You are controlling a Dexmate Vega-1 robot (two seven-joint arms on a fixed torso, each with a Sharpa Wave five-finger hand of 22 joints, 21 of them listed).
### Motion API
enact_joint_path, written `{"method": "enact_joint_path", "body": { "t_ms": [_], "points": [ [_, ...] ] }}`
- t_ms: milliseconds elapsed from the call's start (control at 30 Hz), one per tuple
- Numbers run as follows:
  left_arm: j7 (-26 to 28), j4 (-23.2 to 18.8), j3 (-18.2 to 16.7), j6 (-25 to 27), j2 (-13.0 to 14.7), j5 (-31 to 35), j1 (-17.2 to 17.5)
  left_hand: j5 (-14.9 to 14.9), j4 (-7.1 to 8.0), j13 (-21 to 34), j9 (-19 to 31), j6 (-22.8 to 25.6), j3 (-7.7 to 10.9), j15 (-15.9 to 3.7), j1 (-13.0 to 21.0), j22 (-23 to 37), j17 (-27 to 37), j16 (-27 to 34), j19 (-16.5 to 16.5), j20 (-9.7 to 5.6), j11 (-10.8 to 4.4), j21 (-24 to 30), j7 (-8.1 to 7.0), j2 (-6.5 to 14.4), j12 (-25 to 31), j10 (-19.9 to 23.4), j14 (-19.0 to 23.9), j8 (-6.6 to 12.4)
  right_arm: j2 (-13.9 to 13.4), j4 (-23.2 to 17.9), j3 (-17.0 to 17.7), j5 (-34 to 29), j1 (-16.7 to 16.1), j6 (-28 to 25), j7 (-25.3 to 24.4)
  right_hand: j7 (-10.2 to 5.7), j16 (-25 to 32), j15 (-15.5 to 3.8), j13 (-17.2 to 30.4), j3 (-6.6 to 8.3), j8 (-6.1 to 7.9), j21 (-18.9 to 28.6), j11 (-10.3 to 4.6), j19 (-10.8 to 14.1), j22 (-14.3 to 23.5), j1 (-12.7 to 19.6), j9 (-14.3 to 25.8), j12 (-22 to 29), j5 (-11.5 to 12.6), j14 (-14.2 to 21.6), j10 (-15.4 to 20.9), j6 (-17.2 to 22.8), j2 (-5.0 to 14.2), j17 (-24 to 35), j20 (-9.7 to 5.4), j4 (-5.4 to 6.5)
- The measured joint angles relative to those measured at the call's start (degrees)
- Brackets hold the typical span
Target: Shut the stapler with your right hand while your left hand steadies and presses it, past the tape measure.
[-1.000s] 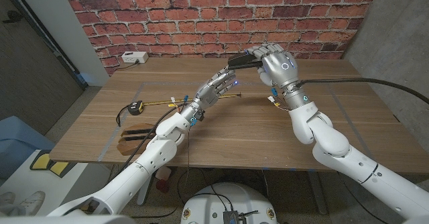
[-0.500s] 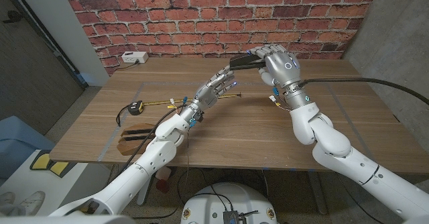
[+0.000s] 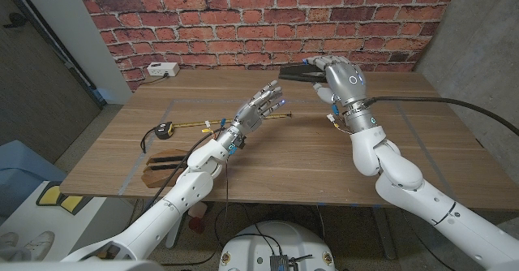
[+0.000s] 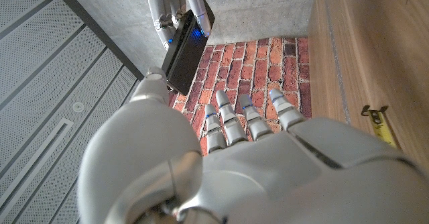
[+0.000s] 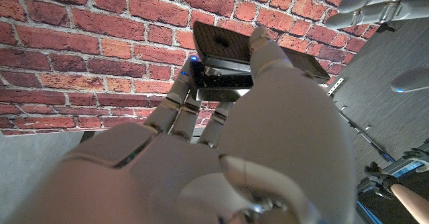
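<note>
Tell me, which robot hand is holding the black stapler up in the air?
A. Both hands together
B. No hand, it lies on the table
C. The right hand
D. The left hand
C: the right hand grips the black stapler up above the table, while the left hand is apart from it with its fingers spread, holding nothing.

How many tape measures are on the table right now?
1. The tape measure lies on the table's left part, its yellow blade pulled out toward the left hand. The arms may hide others.
</note>
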Motion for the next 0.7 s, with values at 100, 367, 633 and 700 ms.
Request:
{"method": "enact_joint_path", "body": {
  "t_ms": [100,367,633,700],
  "points": [
    [-0.1,0.1,0.0,0.0,-0.1,-0.1,0.0,0.0,0.00,0.0,-0.2,0.0,0.00,0.00,0.0,0.0,0.0,0.0,0.0,0.00,0.00,0.0,0.00,0.0,0.0,0.0,0.0,0.00,0.2,0.1,0.1,0.6,-0.1,0.1,-0.4,0.72,0.5,0.78,0.0,0.00,-0.23,1.5,0.72,0.5,0.3,-0.5,0.0,-0.1,0.0,1.4,0.7,0.7,-0.48,0.7,-0.01,0.00],
    [-0.4,0.4,-0.1,0.0,-0.2,-0.2,-0.1,0.0,0.00,0.0,-0.2,0.0,0.00,0.00,-0.5,0.0,-0.3,0.0,0.0,0.00,0.00,0.0,0.00,-0.1,0.0,0.0,0.0,0.00,0.4,0.1,0.2,2.4,-0.1,0.5,-0.9,1.00,1.6,1.01,0.0,0.00,-0.31,3.5,1.14,0.7,0.5,-0.9,0.0,-0.1,0.0,1.9,1.1,1.0,-0.86,2.4,-0.09,0.00],
    [-0.6,0.4,-0.4,0.0,-0.2,-0.5,0.2,0.0,0.00,-0.3,-0.3,0.6,0.00,0.00,-0.8,0.0,-0.5,0.0,0.0,0.00,-0.23,0.0,0.02,0.1,0.0,0.2,0.0,0.36,0.4,0.4,0.4,3.8,-0.1,1.1,-1.1,1.99,2.5,1.86,0.0,-0.40,-0.94,5.1,1.15,0.7,1.0,-1.0,0.0,0.0,0.3,4.9,1.1,2.0,-0.98,4.5,-0.07,0.40],
    [-0.6,0.4,-0.5,0.0,-0.2,-0.6,0.3,0.0,0.00,-0.3,-0.5,0.6,0.00,0.02,-0.8,0.0,-0.5,0.0,0.0,0.00,-0.41,0.0,0.02,0.1,0.0,0.4,0.0,0.44,0.4,0.5,0.5,4.2,0.0,1.4,-1.1,2.03,2.5,1.86,0.0,-0.57,-1.33,5.4,1.15,0.8,1.1,-1.0,0.0,0.1,0.3,4.9,1.1,2.0,-0.99,4.6,0.02,0.56]
  ]
}}
